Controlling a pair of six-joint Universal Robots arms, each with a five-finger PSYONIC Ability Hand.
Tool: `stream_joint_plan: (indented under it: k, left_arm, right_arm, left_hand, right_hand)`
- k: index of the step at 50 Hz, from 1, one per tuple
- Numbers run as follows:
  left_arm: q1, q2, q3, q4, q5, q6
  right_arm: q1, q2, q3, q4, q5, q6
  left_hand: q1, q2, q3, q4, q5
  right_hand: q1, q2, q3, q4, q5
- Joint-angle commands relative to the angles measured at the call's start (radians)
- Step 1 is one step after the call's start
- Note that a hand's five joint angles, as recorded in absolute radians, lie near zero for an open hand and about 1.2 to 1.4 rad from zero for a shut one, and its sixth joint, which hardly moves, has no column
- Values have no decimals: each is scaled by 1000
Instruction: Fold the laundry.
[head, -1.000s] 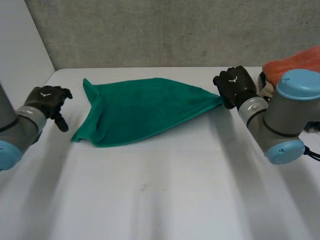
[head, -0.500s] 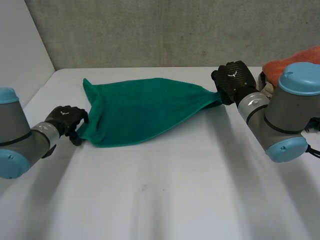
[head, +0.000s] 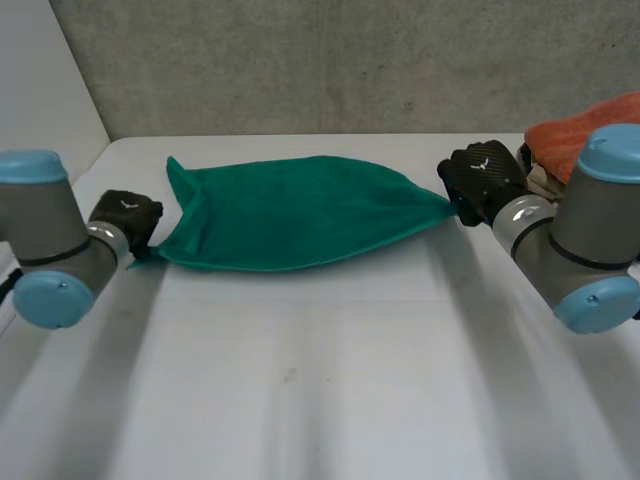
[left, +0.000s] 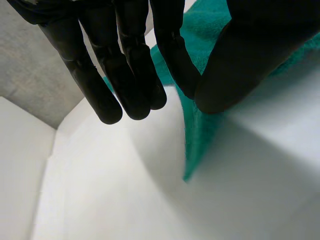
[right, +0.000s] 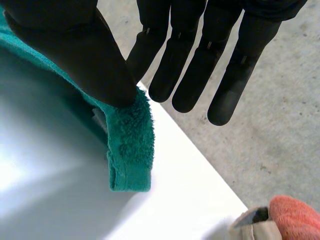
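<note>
Green towel (head: 300, 215) | left hand (head: 128, 215) fingers (left: 175, 60) pinch left corner | right hand (head: 480, 180) fingers (right: 150, 55) pinch right corner | pale tag (right: 100, 119) unreadable

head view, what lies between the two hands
The green towel alone, in the head view, stretched from the left hand to the right hand, each pinching an end.

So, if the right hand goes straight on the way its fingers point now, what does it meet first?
Probably the concrete wall behind the table: the right hand has its fingers short of the table edge, with nothing between. The green towel is pinched at its thumb, not ahead. Depth is unclear.
</note>
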Motion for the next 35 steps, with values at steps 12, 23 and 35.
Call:
stream_joint_plan:
  k: [12, 23, 35]
  left_arm:
    - [27, 358, -397, -415, -28, 606]
    - [-7, 220, -195, -299, -28, 335]
    - [20, 177, -172, -179, 83, 25]
  right_arm:
    - [-79, -112, 119, 670, 5, -704]
    - [-3, -9, 43, 417, 51, -416]
    - [-16, 49, -95, 214, 137, -110]
  left_hand:
    - [221, 200, 206, 197, 229]
    - [87, 66, 72, 64, 95]
    - [-915, -936, -930, -938, -907]
  right_hand:
    - [269, 217, 208, 198, 198]
    - [269, 217, 208, 198, 198]
    - [269, 217, 208, 198, 198]
